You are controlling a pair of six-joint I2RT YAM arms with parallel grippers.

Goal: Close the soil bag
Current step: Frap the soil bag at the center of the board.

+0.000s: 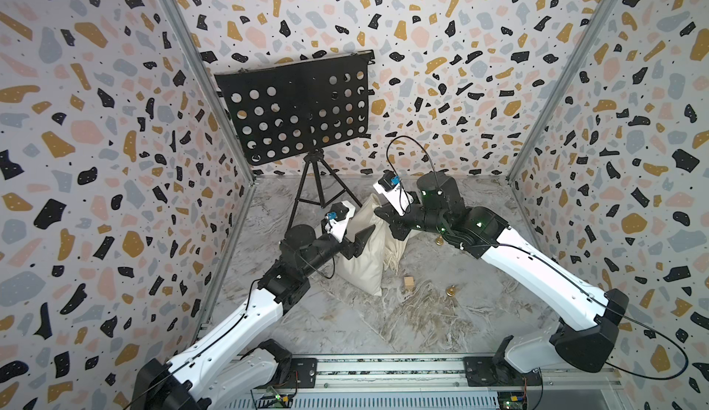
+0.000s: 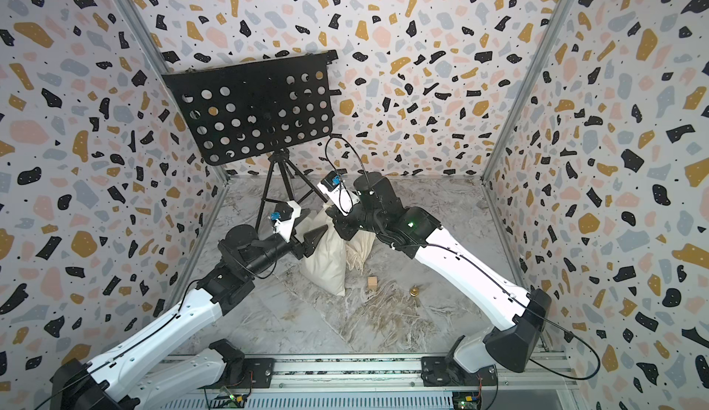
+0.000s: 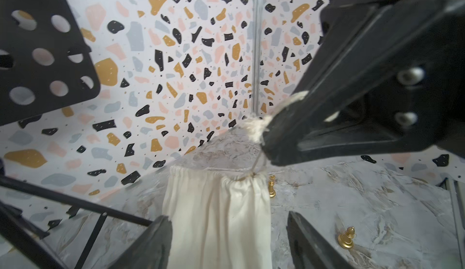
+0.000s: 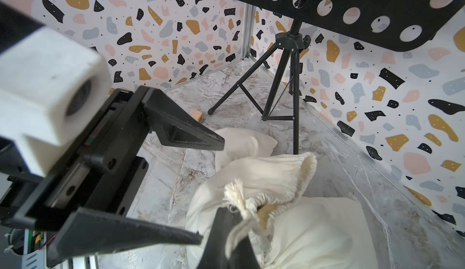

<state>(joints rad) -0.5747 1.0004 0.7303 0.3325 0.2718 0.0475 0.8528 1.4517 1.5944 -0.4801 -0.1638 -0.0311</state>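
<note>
nearest us on the marble bench [image 1: 345,331] we see a small wooden cube [image 1: 409,282] and a gold chess piece [image 1: 451,291], near each other. just beyond them the cream soil bag [image 1: 364,262] lies around the middle of the bench, one lower corner toward us and its gathered mouth raised toward the back. the left gripper [image 3: 229,217] stands wide, one jaw on either side of the bag's cloth, clamping nothing. past it, the right gripper [image 3: 270,140] is closed tight on the drawstring [image 4: 237,194], pinching the cord just below its frayed knot. from there the cord runs into the puckered mouth, where we can make out a small gap in the right wrist view. a second gold chess piece [image 1: 438,240] stands on the bench beside the right arm. farthest back, a black music stand [image 1: 295,112] rises on its tripod.
</note>
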